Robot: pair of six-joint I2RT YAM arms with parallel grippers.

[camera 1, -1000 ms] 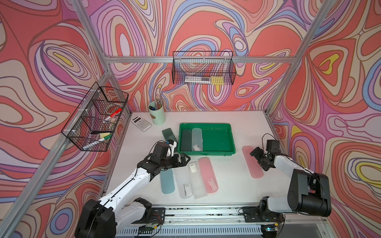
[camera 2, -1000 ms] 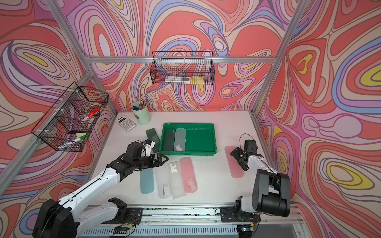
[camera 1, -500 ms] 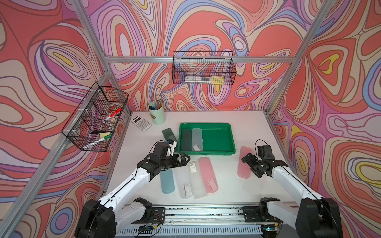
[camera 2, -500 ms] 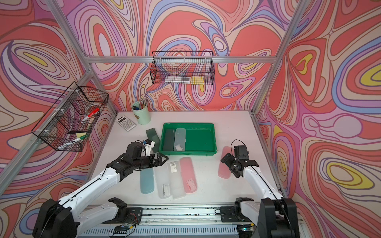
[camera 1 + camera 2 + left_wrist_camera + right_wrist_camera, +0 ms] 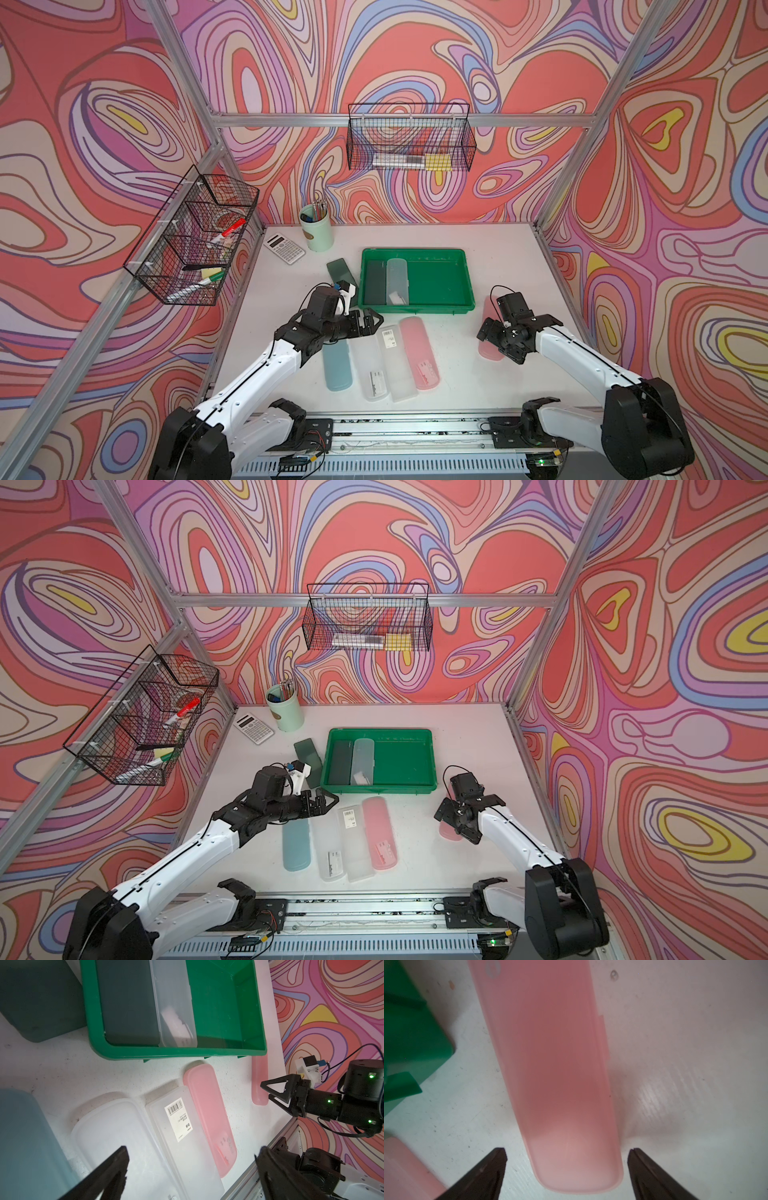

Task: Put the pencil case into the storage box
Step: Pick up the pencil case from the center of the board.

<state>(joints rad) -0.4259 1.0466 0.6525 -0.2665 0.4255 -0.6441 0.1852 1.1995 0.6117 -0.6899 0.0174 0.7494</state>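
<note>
The pink pencil case (image 5: 560,1074) lies on the white counter (image 5: 498,257), outside the storage box (image 5: 419,307) and just beside its front right corner, with its length running roughly front to back. The right fingers (image 5: 488,1169) are spread apart and set on either side of the case's near end. A strip of bare counter is visible between each finger and the plastic, so nothing is grasped. In both top views that end is partly covered by the right arm; the case appears to lie flat, though this cannot be told for certain. The left fingers (image 5: 112,1167) are likewise released, held wide and empty above a row of four cases (image 5: 384,365) laid side by side in front of the box: one teal, two clear, one pink. Inside the box, a dark case (image 5: 375,282) and a clear case (image 5: 397,278) are laid together against its left wall. A dark green case (image 5: 338,269) is placed on the counter just left of the box.
</note>
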